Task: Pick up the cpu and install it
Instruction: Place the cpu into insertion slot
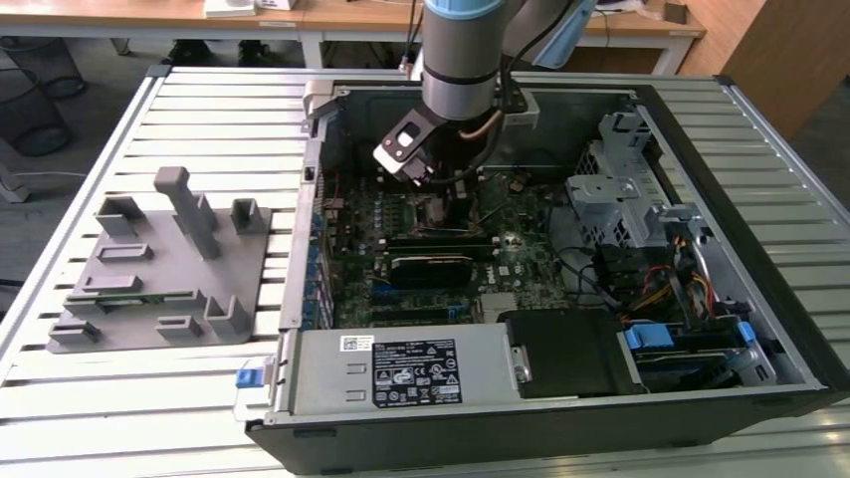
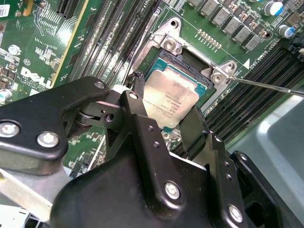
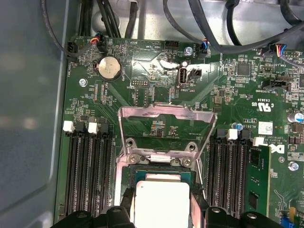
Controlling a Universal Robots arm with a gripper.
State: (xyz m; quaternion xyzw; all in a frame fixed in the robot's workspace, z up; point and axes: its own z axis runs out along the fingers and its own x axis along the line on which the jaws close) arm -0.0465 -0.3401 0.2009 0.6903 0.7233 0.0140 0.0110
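Note:
The cpu [image 2: 168, 100] is a flat square chip with a shiny silver top, and it is also visible in the first wrist view [image 3: 160, 202]. It sits level in or just above the black-framed socket [image 2: 161, 59] on the green motherboard. My gripper [image 2: 164, 108] [image 3: 161, 204] is shut on it, one black finger [image 2: 137, 92] against one edge and the other finger [image 2: 192, 124] against the opposite edge. The socket's metal load plate [image 3: 164, 118] stands flipped open behind it. In the exterior view the arm reaches down into the open computer case and my gripper [image 1: 445, 199] is low over the board.
Rows of memory slots [image 3: 90, 171] flank the socket, and a thin metal lever [image 2: 266, 84] sticks out beside it. A grey parts fixture [image 1: 159, 269] lies at the exterior view's left. Inside the case are a power supply [image 1: 398, 370] and a drive cage [image 1: 624, 199].

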